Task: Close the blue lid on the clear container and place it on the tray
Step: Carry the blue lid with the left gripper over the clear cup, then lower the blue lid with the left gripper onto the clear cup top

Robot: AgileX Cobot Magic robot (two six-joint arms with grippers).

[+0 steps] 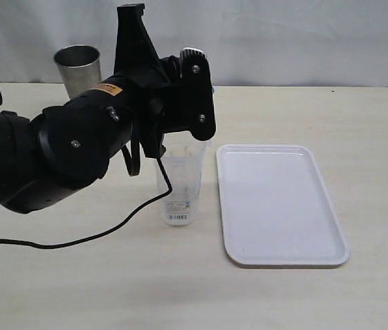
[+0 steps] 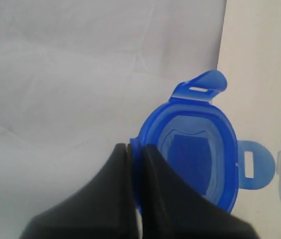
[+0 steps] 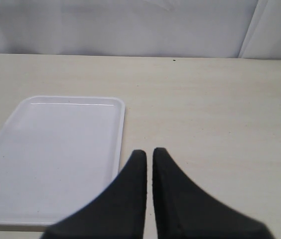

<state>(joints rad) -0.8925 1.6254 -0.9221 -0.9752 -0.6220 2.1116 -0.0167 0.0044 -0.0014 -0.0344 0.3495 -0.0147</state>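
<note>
In the left wrist view my left gripper [image 2: 134, 147] is shut on the rim of the blue lid [image 2: 195, 149], whose snap flaps stick out. In the exterior view that gripper [image 1: 192, 93] hangs just above the clear container [image 1: 179, 187], which stands upright on the table, and the gripper's body hides nearly all of the lid. The white tray [image 1: 280, 206] lies right beside the container and holds nothing. My right gripper [image 3: 149, 152] is shut and holds nothing, well above the table, with the tray ahead to its left. It does not show in the exterior view.
A steel cup [image 1: 78, 67] stands at the back left behind the left arm. A black cable [image 1: 111, 230] hangs from the arm and trails over the table in front of the container. A white curtain closes off the back.
</note>
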